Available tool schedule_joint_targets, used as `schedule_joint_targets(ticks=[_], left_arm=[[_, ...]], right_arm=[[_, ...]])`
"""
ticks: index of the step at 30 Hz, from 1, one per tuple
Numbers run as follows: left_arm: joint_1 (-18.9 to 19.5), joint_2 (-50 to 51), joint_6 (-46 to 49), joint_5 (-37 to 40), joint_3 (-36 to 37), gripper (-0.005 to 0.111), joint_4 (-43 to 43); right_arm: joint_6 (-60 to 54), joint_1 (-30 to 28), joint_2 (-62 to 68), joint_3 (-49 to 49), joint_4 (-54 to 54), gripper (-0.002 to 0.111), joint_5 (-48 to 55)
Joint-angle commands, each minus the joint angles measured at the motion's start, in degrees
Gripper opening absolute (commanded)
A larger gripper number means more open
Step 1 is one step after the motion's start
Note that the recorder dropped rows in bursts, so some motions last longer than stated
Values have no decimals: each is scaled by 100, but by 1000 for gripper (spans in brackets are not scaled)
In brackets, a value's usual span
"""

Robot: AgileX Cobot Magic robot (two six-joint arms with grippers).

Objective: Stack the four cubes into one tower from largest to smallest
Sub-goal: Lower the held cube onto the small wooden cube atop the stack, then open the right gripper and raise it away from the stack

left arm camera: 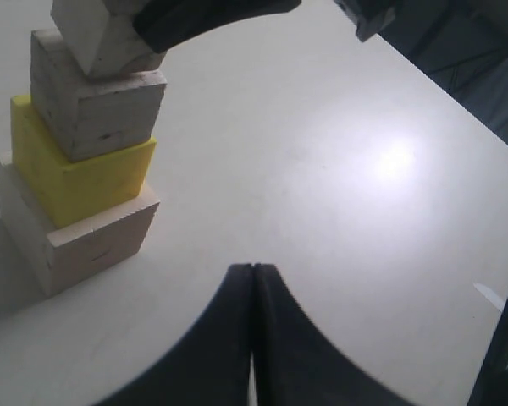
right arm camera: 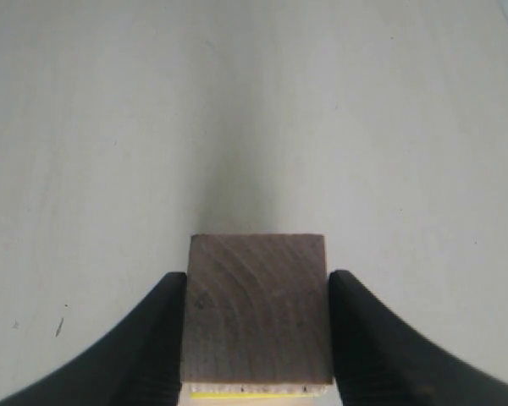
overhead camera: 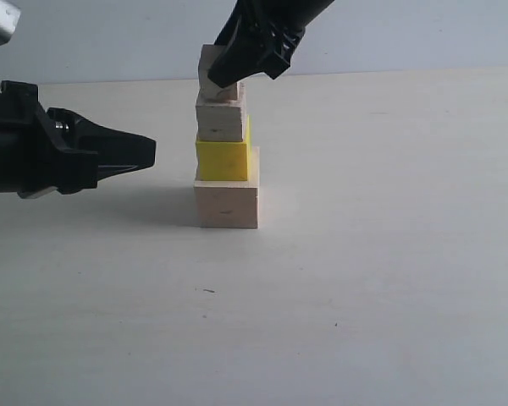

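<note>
- The right pincer [right arm camera: 258, 334] grips the smallest cube [overhead camera: 210, 66] by two opposite faces. In the exterior view its arm comes in from about 1 o'clock.
- The rest of the tower stands on the desk [overhead camera: 389, 254]: large pale cube [overhead camera: 227, 205], then yellow cube [overhead camera: 223, 161], then medium pale cube [overhead camera: 220, 118].
- The key relation is that the stack lies at 6 o'clock from the held cube, straight beneath it. The right wrist view shows a yellow sliver just under the cube.
- The held cube looks tilted, with one lower edge at or just above the medium pale cube's top. I cannot tell whether they are touching.
- I judge it needs levelling before release, or it may slide off.
- The left pincer [overhead camera: 151, 150] is closed and empty. It hangs at 9 o'clock from the tower, apart from it, so the right arm is nearer.
</note>
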Motion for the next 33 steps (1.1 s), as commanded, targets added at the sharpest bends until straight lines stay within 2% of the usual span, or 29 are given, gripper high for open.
schedule_joint_targets(ticks=[1,9,26,30,33], left_arm=[[-38,-38,7,53,4,0,-25],[-38,-38,7,53,4,0,-25],[-38,-38,7,53,4,0,-25],[-38,-38,17,53,4,0,-25],[-38,-38,-41,53,4,0,-25]], right_arm=[[-31,6,-8,-37,86,49,-39],[-20,6,-8,-37,86,58,-39],[44,6,-333,-37,75,58,-148],[689,6,-678,-37,-78,58,-420],[1928,6,-1031,-37,-503,56,-902]])
